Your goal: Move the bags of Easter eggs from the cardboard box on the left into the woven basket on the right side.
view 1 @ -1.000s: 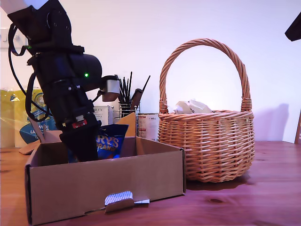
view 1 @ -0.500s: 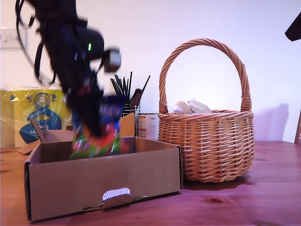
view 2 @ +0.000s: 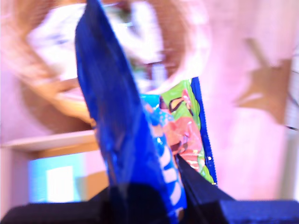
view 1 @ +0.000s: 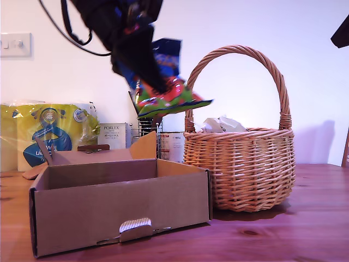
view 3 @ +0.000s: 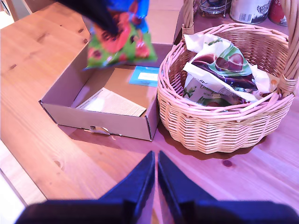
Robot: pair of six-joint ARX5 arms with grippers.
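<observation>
Gripping the blue-and-orange bag [view 1: 166,87] by its top edge, my first gripper [view 1: 143,60] is carrying it high, above the gap between the box [view 1: 120,210] and the basket [view 1: 240,166]. You are seeing it held that high, I judge, so that it can pass over the rim and alongside the arched handle [view 1: 235,52] without catching. The bag is hanging tilted beneath the pinch, its green end toward the basket. In the second wrist view the box is showing only a paper sheet [view 3: 111,102] and a blue card [view 3: 145,76], so this looks like the last bag. White-and-green bags [view 3: 219,70] are already lying heaped in the basket. My second gripper [view 3: 156,179] is hovering with its jaws closed on nothing, above the table [view 3: 42,135] in front of the basket, clear of the carry.
</observation>
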